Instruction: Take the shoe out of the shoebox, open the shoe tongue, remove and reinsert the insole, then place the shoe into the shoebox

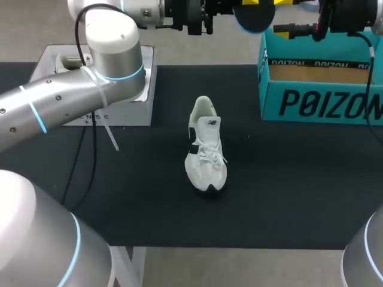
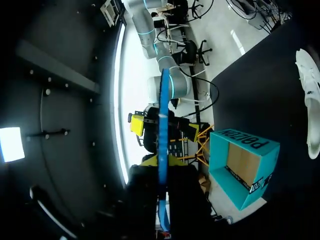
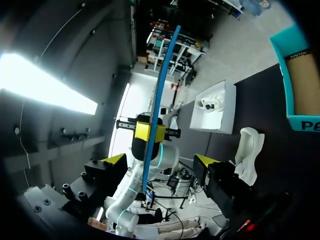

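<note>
Shoe (image 1: 205, 149) lies well apart from the left tool (image 2: 163, 161) gripping the insole (image 2: 163, 115).

- The white shoe (image 1: 206, 146), laced and with black side marks, sat upright at frame centre, toe toward the bottom edge.
- The teal shoebox (image 1: 320, 101) stood open at upper right.
- The blue insole (image 1: 254, 17) showed at top centre.

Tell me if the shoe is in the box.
Out. The shoe stands on the mat, apart from the open box.

left arm (image 1: 114, 48) raised, jaws clamped; right arm (image 1: 350, 15) raised facing it, jaws apart
</note>
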Controlling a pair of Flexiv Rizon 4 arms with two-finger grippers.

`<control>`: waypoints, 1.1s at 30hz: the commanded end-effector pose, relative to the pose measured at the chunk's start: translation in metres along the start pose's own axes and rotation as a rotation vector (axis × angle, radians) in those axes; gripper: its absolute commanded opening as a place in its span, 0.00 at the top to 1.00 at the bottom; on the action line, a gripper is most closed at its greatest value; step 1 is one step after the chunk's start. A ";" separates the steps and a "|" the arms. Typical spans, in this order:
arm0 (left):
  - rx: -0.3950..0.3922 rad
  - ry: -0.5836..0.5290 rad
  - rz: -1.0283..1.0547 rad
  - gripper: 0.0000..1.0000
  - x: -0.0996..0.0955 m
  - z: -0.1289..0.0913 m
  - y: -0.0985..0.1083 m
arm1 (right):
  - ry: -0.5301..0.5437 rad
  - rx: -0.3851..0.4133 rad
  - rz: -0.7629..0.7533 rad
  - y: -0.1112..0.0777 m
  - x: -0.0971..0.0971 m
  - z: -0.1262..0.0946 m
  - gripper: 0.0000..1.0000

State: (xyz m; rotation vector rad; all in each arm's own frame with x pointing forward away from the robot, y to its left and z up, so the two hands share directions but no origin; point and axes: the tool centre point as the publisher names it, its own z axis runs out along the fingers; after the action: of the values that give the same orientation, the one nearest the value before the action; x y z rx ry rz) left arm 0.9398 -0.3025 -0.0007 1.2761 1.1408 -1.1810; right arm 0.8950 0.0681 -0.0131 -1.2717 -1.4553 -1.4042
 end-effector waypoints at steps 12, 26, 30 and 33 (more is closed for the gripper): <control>0.002 0.002 -0.016 1.00 0.015 0.006 -0.003 | -0.006 0.011 0.014 0.018 -0.002 0.014 0.65; -0.015 -0.005 0.015 1.00 0.016 0.009 0.004 | -0.012 0.025 0.035 0.011 -0.004 0.017 0.83; -0.009 -0.003 0.010 1.00 0.017 0.008 0.002 | -0.015 0.025 0.038 0.011 -0.005 0.018 1.00; -0.004 0.000 0.005 1.00 0.017 0.008 0.001 | -0.017 0.027 0.040 0.012 -0.005 0.018 1.00</control>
State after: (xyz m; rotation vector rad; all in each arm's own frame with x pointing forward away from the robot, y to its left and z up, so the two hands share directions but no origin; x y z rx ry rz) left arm 0.9424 -0.3097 -0.0167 1.2744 1.1418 -1.1724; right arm 0.9087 0.0827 -0.0173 -1.2883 -1.4464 -1.3489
